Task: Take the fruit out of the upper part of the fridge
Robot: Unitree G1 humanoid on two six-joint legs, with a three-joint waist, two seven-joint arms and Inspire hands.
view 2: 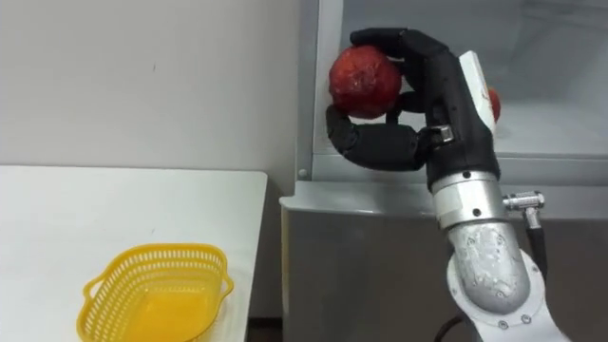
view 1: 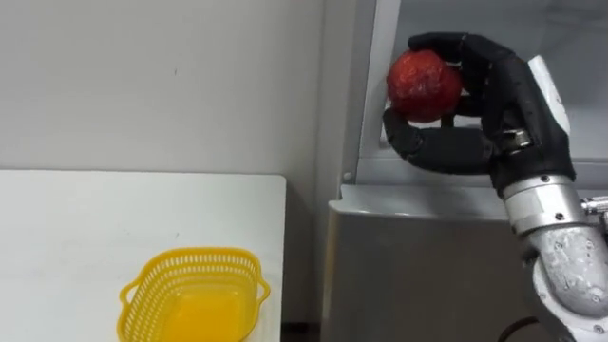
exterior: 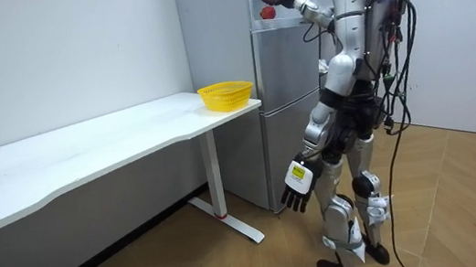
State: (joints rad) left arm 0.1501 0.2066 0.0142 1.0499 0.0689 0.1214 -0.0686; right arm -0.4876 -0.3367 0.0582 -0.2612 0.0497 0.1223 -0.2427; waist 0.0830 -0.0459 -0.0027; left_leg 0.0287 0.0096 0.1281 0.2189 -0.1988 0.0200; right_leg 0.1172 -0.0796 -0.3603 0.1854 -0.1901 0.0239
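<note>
A yellow basket (view 1: 195,294) is seen at the lower left of the eye views, on the white table (view 1: 76,218). At the upper right, the right hand (view 1: 503,95) is curled round a red fruit (view 1: 424,84), held before the upper part of the fridge (view 1: 427,266). In the room view, lower centre, the left hand (exterior: 297,186) is shown hanging beside the thigh, fingers relaxed.

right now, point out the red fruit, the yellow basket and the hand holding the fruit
red fruit (view 1: 425,84), left eye view, middle of its front
yellow basket (view 1: 204,254), left eye view, far rim
right hand (view 1: 518,95), left eye view, back of the hand
</note>
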